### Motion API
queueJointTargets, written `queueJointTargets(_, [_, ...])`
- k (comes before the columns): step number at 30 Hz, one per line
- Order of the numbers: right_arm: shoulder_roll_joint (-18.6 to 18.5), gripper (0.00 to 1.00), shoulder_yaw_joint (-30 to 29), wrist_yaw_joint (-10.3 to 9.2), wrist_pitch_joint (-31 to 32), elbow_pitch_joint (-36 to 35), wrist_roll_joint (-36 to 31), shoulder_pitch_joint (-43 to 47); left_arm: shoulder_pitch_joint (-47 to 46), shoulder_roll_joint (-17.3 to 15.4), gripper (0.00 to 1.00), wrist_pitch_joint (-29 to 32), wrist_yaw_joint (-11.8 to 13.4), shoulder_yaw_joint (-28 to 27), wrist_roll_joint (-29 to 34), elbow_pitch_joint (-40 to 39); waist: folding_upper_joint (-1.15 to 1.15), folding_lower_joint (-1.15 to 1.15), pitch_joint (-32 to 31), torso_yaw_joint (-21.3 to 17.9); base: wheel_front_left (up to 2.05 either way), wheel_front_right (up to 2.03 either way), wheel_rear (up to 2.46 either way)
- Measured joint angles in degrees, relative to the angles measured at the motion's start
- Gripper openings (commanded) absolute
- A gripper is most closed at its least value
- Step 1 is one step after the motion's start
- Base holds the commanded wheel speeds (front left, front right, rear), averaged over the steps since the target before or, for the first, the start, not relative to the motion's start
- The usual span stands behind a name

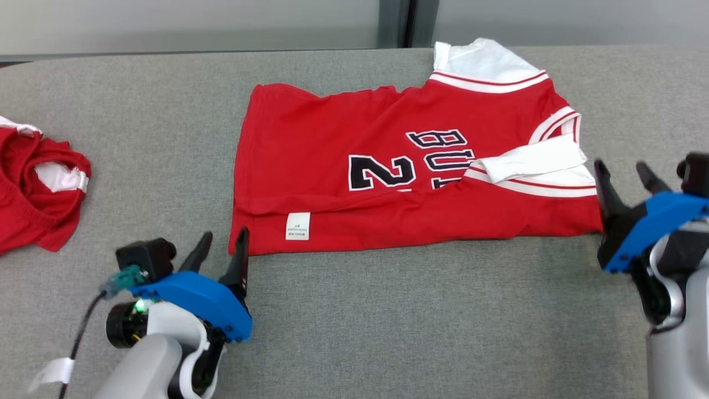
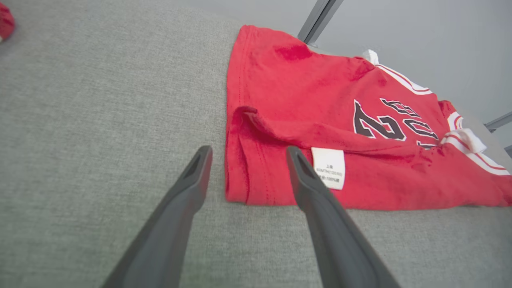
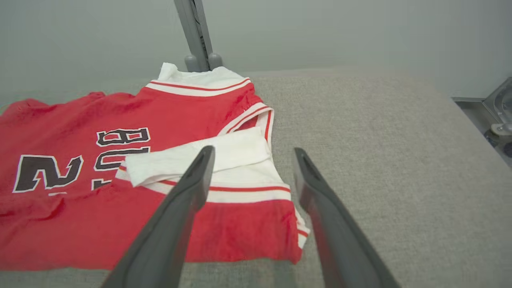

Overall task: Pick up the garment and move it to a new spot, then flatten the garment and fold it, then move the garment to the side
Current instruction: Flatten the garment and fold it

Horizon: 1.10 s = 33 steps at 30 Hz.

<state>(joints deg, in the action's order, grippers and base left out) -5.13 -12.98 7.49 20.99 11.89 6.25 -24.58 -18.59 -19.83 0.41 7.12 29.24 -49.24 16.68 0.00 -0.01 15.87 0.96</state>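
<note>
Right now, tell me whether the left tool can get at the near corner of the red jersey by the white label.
Probably yes. The left tool is open, its tips right at that corner of the jersey, and nothing lies between them; the label sits just beyond.

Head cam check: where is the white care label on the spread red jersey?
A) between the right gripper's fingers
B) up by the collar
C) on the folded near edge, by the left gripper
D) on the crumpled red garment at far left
C: the care label lies on the folded strip along the jersey's near edge, just right of the open left gripper.
</note>
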Motion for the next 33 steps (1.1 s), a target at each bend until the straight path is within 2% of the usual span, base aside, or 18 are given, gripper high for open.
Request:
queueJointTargets(5, [1.2, 1.0, -2.4, 0.0, 0.3, -0.2, -1.8, 3.7, 0.6, 0.5, 1.0, -0.4, 1.5, 1.8, 2.2, 2.4, 0.0, 0.0, -0.1, -0.6, 0.0, 0.0, 0.0])
queueJointTargets(11, [2.0, 1.0, -3.9, 0.0, -1.9, 3.8, -3.8, 3.4, -1.8, 1.4, 1.0, -1.1, 3.2, 2.6, 4.0, 5.9, 0.0, 0.01, 2.0, -1.2, 0.0, 0.0, 0.0])
queueJointTargets(19, [2.2, 1.0, -5.1, 0.0, -3.5, 12.2, -5.3, -1.4, -5.3, 2.1, 1.0, -1.5, 2.4, 3.3, 4.9, 8.6, 0.0, 0.01, 4.5, -1.0, 0.0, 0.0, 0.0])
queueJointTargets(28, [2.0, 1.0, -6.7, 0.0, -3.4, 18.2, -6.6, -3.7, -7.8, 3.2, 1.0, 1.8, 0.9, 5.6, 4.9, 11.2, -0.02, 0.0, 5.3, -0.3, 0.0, 0.0, 0.0])
queueJointTargets(29, [2.0, 0.86, -6.6, 0.0, -3.4, 18.6, -6.5, -3.7, -8.0, 3.3, 1.0, 2.3, 0.7, 5.8, 4.8, 11.4, -0.02, 0.0, 5.2, -0.3, 0.0, 0.0, 0.0])
queueJointTargets(30, [1.9, 0.45, -6.2, 0.0, -3.4, 18.9, -6.4, -3.8, -8.1, 3.3, 0.48, 2.7, 0.4, 6.0, 4.7, 11.6, -0.02, -0.01, 5.2, -0.3, 0.0, 0.0, 0.0])
queueJointTargets(31, [1.8, 0.45, -5.9, -0.01, -3.4, 19.1, -5.9, -3.8, -8.1, 3.4, 0.24, 2.8, 0.1, 6.2, 4.6, 11.7, -0.02, 0.0, 5.1, -0.4, 0.0, 0.0, 0.0])
queueJointTargets(32, [1.8, 0.0, -5.6, 0.0, -3.4, 19.3, -5.5, -3.8, -8.1, 3.4, 0.0, 3.0, -0.2, 6.2, 4.3, 11.9, -0.02, 0.0, 5.0, -0.4, 0.0, 0.0, 0.0])
queueJointTargets(33, [1.9, 0.0, -5.3, 0.02, -3.4, 19.5, -5.3, -3.8, -8.1, 3.5, 0.0, 3.1, -0.6, 6.3, 4.1, 12.2, -0.02, 0.0, 4.8, -0.4, 0.0, 0.0, 0.0])
